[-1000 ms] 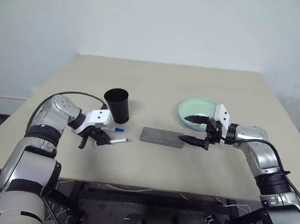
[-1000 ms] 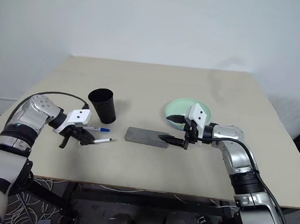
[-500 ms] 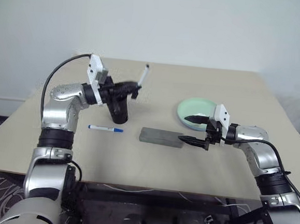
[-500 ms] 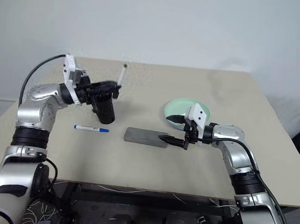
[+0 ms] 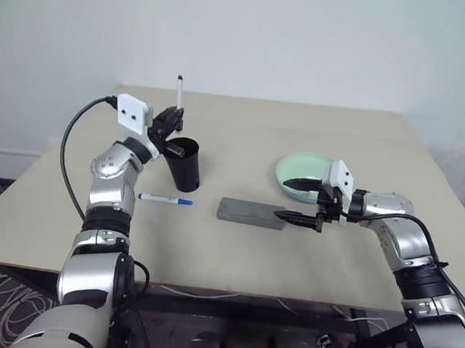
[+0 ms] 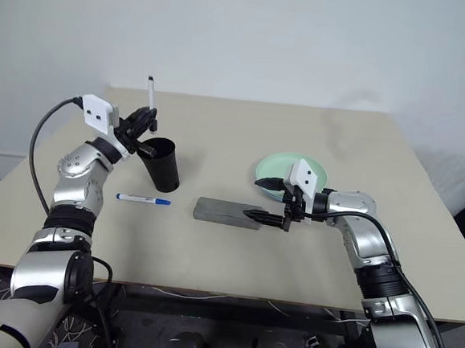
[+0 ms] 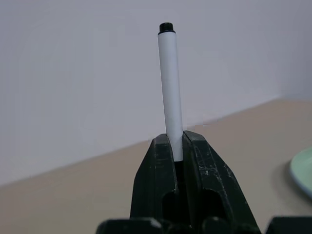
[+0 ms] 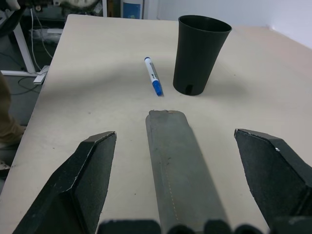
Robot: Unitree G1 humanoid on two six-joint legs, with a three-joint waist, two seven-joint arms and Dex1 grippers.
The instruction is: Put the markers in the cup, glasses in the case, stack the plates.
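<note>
My left gripper [image 5: 172, 123] is shut on the lower end of a white marker [image 5: 179, 97], which stands upright just above the left rim of the black cup [image 5: 181, 163]; the left wrist view shows the marker's barrel [image 7: 170, 87] rising from between the fingers [image 7: 161, 165]. A second marker [image 5: 164, 199] with a blue cap lies flat on the table left of the grey case [image 5: 249, 212]. My right gripper [image 5: 297, 201] stands open at the case's right end, pointing along it, in front of the mint green plate [image 5: 305, 168]. The glasses are out of view.
The beige table [image 5: 244, 126] reaches to a white wall behind. In the right wrist view the case [image 8: 180, 165] runs towards the cup [image 8: 201, 53] and the lying marker [image 8: 153, 82]. Cables and a stand sit beyond the table's near edge.
My left gripper picked one marker off the table, rose beside the cup and turned the marker upright. The other marker stayed on the table. The right arm kept still.
</note>
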